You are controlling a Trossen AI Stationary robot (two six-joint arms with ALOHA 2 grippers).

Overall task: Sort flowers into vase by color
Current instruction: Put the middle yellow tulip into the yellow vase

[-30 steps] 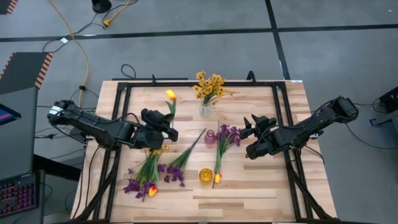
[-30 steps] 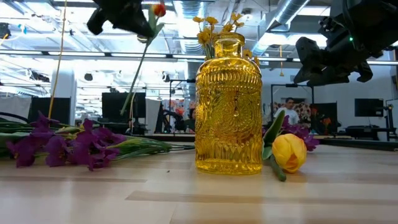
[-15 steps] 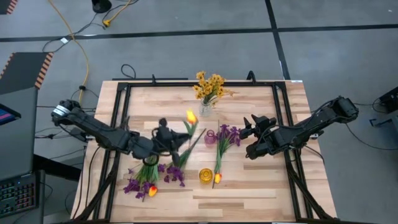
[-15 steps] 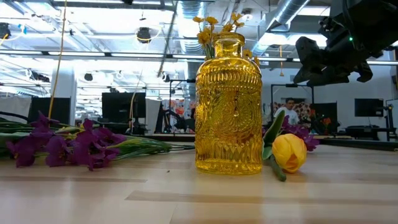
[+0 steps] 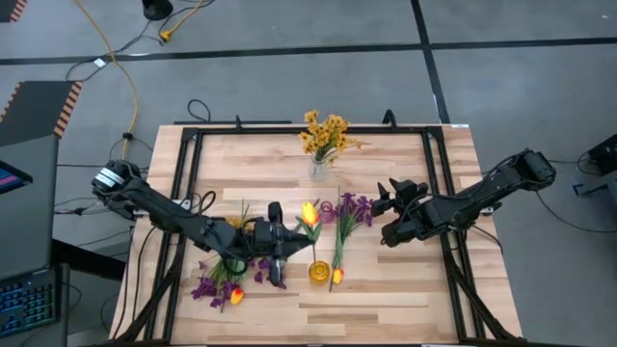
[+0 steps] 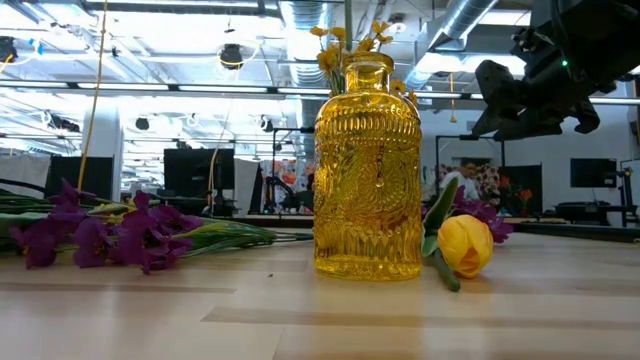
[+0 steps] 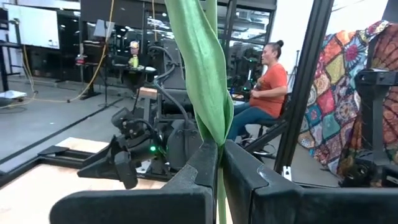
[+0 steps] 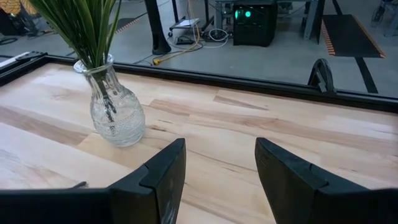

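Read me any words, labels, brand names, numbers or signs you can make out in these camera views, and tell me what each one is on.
None can be read.
Yellow glass vase: embossed pattern only, no lettering.
Clear glass vase: no label.
Whiteboard in the room behind: any marks too blurred to read.
Both arms and the table carry no legible print.

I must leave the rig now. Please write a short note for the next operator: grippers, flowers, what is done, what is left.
Left gripper: shut on a yellow-orange tulip, held above the yellow vase.
Right gripper: open, empty, waiting at the table's right side.
Done: small yellow blooms stand in the clear vase.
Left: the purple vase holds nothing; purple flowers and tulips lie in a pile at front left, more lie beside the purple vase, one tulip by the yellow vase.
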